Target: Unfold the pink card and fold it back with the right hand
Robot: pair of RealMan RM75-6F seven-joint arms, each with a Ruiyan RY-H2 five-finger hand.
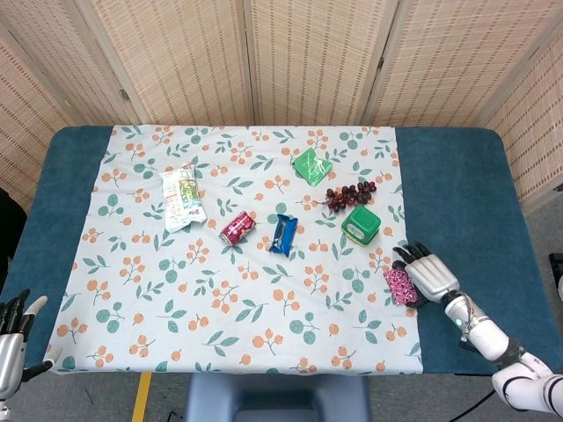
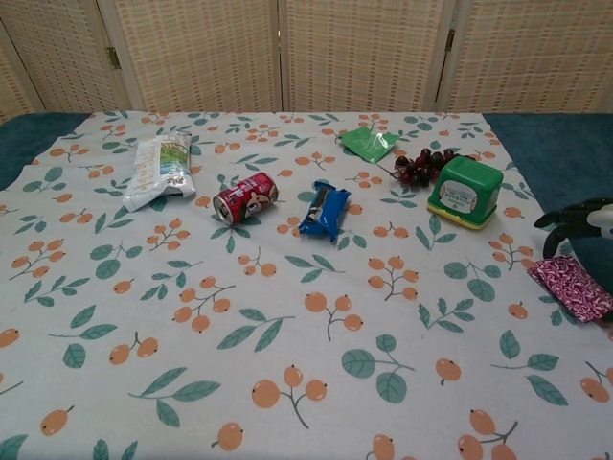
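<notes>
The pink patterned card (image 1: pixel 400 286) (image 2: pixel 572 287) lies folded and flat at the right edge of the floral cloth. My right hand (image 1: pixel 428 273) (image 2: pixel 580 218) sits just right of it with its dark fingers spread, hovering over the card's far side; whether it touches the card I cannot tell. Nothing is held in it. My left hand (image 1: pixel 12 338) shows at the bottom left of the head view, off the table's near left corner, fingers apart and empty.
A green box (image 1: pixel 361 224), dark grapes (image 1: pixel 349 194) and a green packet (image 1: pixel 310 164) lie behind the card. A blue wrapper (image 1: pixel 282 233), a red can (image 1: pixel 237 227) and a white snack bag (image 1: pixel 180 198) sit further left. The cloth ends near the card on blue table (image 1: pixel 466 202).
</notes>
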